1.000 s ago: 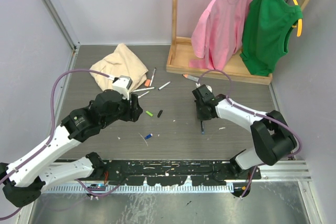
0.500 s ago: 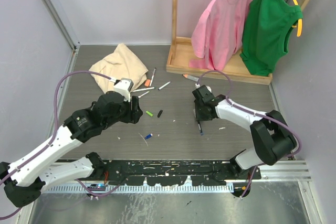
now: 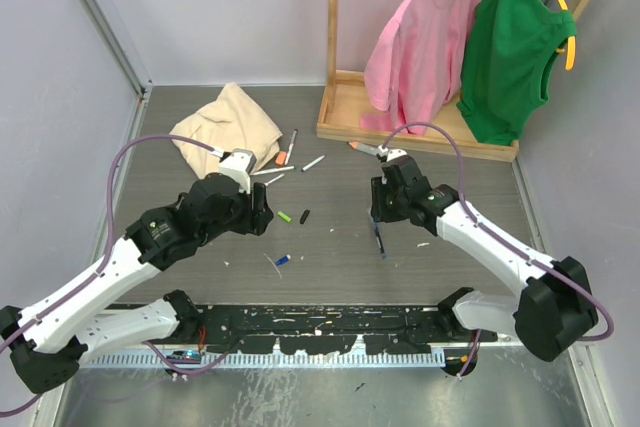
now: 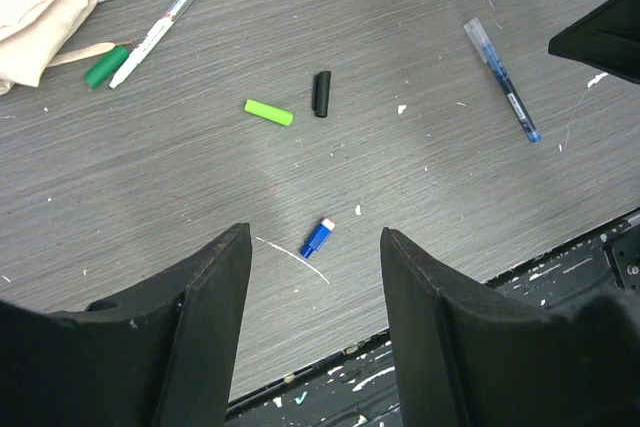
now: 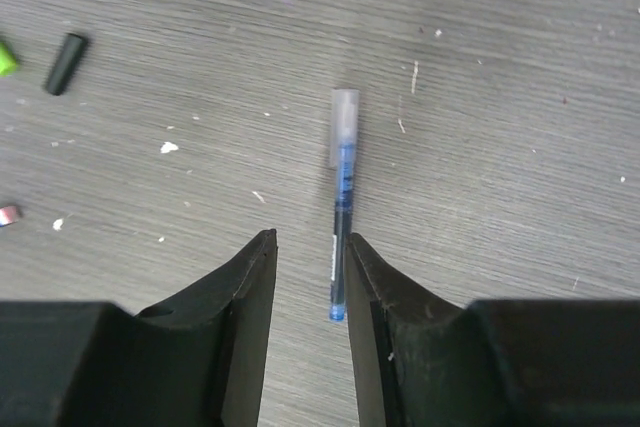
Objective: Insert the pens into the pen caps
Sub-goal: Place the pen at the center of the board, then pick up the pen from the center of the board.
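A blue pen (image 5: 340,197) with a clear cap lies on the table. It also shows in the top view (image 3: 380,240) and in the left wrist view (image 4: 502,80). My right gripper (image 5: 310,239) is open above it, and the pen lies just inside the right finger (image 5: 372,287). A blue cap (image 4: 318,237), a light green cap (image 4: 268,112) and a black cap (image 4: 321,93) lie loose. My left gripper (image 4: 315,247) is open and empty, hovering over the blue cap. More pens (image 4: 160,12) lie by the beige cloth.
A beige cloth (image 3: 225,127) lies at the back left, with a tan stick (image 4: 80,50) and a dark green cap (image 4: 107,65) at its edge. A wooden rack base (image 3: 400,127) with hanging pink and green garments stands at the back right. The table's front edge (image 4: 560,247) is near.
My right arm has swung its elbow out to the right while its gripper stays over the blue pen. My left gripper has shifted slightly.
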Available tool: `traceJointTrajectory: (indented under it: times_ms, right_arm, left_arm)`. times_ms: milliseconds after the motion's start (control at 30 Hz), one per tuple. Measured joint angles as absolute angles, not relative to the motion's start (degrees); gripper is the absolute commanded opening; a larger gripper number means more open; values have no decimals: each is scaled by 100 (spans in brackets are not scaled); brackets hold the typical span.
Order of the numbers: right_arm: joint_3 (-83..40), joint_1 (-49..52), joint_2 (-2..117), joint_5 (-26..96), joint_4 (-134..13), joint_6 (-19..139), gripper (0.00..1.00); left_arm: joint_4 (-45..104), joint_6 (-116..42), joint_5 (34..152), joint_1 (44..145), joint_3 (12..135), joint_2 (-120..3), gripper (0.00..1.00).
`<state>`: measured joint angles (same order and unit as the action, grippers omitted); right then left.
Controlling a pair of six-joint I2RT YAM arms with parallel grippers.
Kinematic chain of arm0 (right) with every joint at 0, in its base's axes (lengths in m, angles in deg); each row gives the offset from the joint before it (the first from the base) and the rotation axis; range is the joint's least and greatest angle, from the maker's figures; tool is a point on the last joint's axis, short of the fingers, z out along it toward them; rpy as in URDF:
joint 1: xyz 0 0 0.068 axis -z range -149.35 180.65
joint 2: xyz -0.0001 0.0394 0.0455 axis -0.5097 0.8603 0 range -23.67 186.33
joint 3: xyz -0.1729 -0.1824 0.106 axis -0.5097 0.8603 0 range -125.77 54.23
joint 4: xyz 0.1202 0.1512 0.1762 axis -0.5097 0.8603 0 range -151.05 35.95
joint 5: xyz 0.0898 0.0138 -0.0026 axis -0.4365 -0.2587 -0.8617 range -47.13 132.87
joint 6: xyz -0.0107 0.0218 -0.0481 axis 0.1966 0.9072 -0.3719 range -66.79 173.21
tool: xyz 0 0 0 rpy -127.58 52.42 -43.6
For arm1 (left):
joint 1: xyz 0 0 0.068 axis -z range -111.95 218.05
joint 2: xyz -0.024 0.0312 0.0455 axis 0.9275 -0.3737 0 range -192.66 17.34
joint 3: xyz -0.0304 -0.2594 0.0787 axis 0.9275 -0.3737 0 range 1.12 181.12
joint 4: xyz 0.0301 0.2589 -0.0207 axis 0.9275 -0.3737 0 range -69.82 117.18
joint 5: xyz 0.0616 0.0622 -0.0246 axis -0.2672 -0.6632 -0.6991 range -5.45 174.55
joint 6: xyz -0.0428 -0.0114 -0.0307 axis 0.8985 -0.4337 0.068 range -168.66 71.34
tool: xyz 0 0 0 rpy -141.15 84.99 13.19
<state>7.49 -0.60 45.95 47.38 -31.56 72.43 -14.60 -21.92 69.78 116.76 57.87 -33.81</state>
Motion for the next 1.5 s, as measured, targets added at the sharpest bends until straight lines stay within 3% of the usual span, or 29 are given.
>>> traceJointTrajectory:
  times_ms: [733,1033,1500]
  right_arm:
    - [384,-36,4125,3180,-3405,6708,46]
    - [188,-36,4746,2978,-3700,6690,46]
    - [-1273,-315,6685,3575,-4205,6983,46]
  left_arm:
    - [-1501,-2113,6620,11438,5754,-3110,56]
    - [-1899,-2054,6499,10889,5651,-2645,56]
    - [-2787,-2093,6585,9989,5638,-2004,56]
